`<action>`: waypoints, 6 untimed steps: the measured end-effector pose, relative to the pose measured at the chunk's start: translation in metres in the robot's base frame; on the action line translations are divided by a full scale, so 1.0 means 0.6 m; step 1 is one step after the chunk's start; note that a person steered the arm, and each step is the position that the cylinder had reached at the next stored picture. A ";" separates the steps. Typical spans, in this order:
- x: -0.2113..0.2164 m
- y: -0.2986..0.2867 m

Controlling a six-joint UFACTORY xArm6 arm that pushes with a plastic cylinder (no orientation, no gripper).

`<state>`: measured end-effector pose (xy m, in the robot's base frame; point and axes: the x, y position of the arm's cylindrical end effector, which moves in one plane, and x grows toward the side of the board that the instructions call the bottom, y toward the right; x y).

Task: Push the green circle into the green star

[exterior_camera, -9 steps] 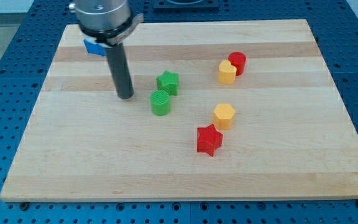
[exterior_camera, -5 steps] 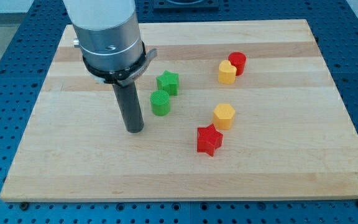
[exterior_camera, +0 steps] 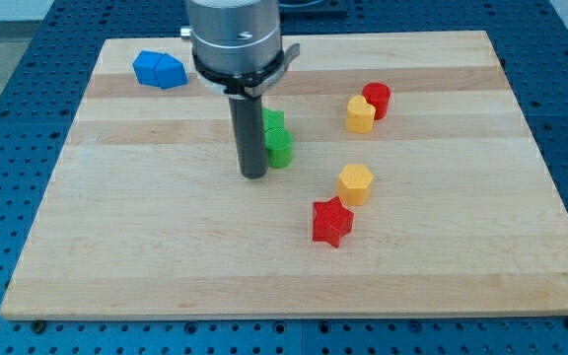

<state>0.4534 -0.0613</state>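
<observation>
My tip [exterior_camera: 253, 176] rests on the tabletop [exterior_camera: 116, 247] a little toward the view's left of centre, at the end of my dark rod [exterior_camera: 248, 128], which rises straight up into the grey collar [exterior_camera: 237, 39] at the view's top. No claw shows here, so I cannot tell of anything released, clenched or grasped; the rod carries nothing.

The green circle [exterior_camera: 281, 153] lies just beside my tip, on its right and slightly toward the view's top. The rod covers the circle's left part, so I cannot tell whether the tip actually touches it. The green star [exterior_camera: 277, 122] sits directly above the circle in the view, also half hidden behind the rod. The two green blocks look to be touching, with no strip of wood visible between them on the side I can see.

Well apart to the view's right, a yellow heart-like block [exterior_camera: 360, 114] and a red cylinder [exterior_camera: 377, 99] stand against each other. Lower down, a yellow hexagon [exterior_camera: 355, 183] sits near a red star [exterior_camera: 330, 221], the star just below and left of it. A blue block [exterior_camera: 159, 69] lies near the tabletop's upper left corner, far from my tip.
</observation>
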 end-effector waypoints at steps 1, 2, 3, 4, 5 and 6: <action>0.000 -0.042; 0.009 -0.067; 0.088 0.015; 0.088 0.060; 0.077 0.122; 0.077 0.158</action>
